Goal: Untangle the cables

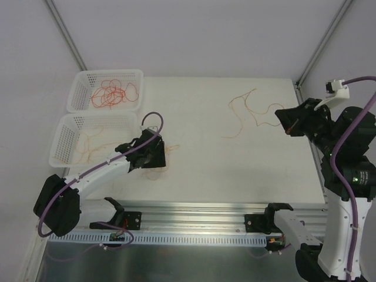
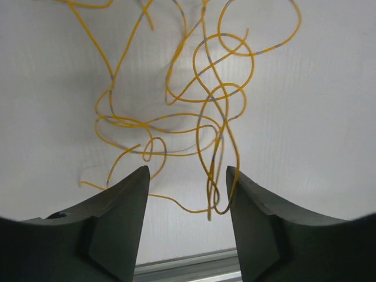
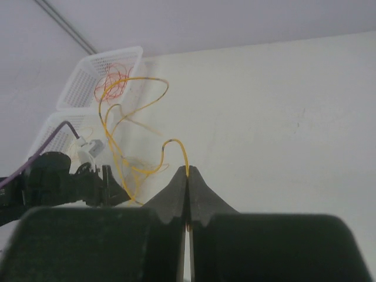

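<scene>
Nearest the bases, left side: left gripper (image 2: 187, 173), open, nothing clamped, pointed down at the white table (image 1: 211, 176). Directly below and ahead of it, flat on the table: yellow tangle (image 2: 176, 117) of thin cables, loosely spread in curls. One long narrow loop reaching into the gap between the fingers (image 2: 123, 200), close beside the right-hand one, not pinched. In the top view, mostly hidden under that gripper, only a few curls showing at its near and right edges.

Just left of that arm, at the table's left edge: near basket (image 1: 59, 154) of white mesh, holding a few pale yellow wires (image 1: 88, 147).

Farther out, right side: right gripper (image 3: 188, 170), raised, closed tight on the end of a single yellow strand (image 3: 126, 111), fingertips pressed together with the wire coming out at the very tip. From there, open arcs through the air, curling off toward the table's middle. In the top view, a loose zigzag trailing left of the gripper, well apart from the yellow tangle.

Farthest, right behind the near basket: far basket (image 1: 82, 79), same white mesh, with a red-orange tangle (image 1: 111, 94) bunched inside.
</scene>
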